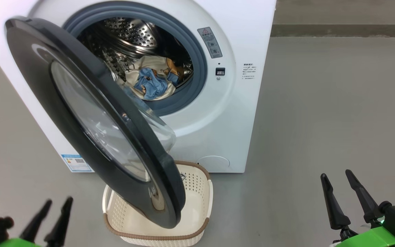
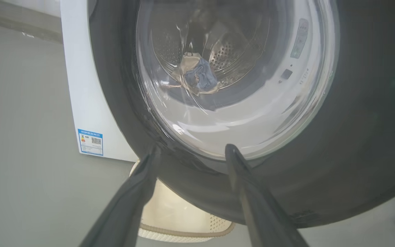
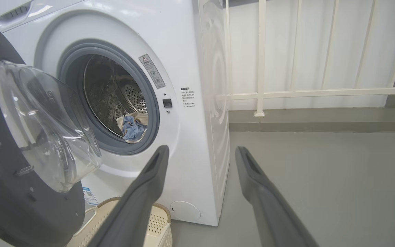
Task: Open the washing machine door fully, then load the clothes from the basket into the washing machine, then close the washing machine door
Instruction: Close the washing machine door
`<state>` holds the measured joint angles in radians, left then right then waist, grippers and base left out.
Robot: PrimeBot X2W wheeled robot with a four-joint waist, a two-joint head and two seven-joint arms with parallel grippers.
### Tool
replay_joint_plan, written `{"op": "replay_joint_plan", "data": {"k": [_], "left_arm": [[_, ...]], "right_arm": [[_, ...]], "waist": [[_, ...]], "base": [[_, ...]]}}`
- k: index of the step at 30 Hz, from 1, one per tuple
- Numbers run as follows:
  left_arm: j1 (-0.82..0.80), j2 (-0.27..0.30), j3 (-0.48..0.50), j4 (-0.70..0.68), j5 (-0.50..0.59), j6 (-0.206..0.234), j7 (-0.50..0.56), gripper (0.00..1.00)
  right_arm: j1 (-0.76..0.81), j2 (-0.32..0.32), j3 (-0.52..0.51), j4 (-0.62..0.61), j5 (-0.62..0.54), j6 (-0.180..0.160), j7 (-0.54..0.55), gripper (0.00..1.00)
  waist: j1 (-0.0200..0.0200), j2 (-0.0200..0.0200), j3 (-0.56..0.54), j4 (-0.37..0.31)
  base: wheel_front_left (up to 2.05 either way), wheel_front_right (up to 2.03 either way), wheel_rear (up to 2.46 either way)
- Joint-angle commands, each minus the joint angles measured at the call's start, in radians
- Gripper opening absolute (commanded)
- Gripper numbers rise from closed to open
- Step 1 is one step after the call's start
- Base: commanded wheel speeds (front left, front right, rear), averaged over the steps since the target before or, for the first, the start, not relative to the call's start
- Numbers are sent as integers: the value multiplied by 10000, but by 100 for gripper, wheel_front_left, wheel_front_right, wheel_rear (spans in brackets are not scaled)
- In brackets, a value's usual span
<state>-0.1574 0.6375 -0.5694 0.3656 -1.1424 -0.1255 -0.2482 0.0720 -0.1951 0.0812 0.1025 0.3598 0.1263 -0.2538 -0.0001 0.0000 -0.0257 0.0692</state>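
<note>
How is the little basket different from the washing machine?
The basket is small and cream with a brown rim; the washing machine is big, boxy and white. The clothes lie in the washing machine's drum, while the part of the basket that shows holds none. Both have little holes and stand on the floor.

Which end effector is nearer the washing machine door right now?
The left end effector: the washing machine door looms right past its fingers, while the right end effector is far off over bare floor.
</note>
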Motion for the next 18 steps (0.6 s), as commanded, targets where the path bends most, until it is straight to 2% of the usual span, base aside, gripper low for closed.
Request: {"op": "replay_joint_plan", "data": {"k": [1,10,15,18], "left_arm": [[-420,201,898,-138,542,-52,-129,100],[383,-832,2947,-760,3877,-52,-133,100],[817,-1427,3801,-1138,5274,-52,-134,100],[962,-1616,4011,-1226,5596,-52,-134,100]], "right_arm": [[-110,-146,100,-252,-76,44,-80,100],[-72,-129,48,-232,-72,44,-80,100],[-101,-142,39,-192,-71,44,-80,100],[-104,-146,34,-177,-66,44,-80,100]], "waist": [[1,0,11,35],[1,0,22,107],[1,0,23,107],[1,0,24,107]], "base": [[0,0,0],[0,0,0],[0,0,0],[0,0,0]]}}
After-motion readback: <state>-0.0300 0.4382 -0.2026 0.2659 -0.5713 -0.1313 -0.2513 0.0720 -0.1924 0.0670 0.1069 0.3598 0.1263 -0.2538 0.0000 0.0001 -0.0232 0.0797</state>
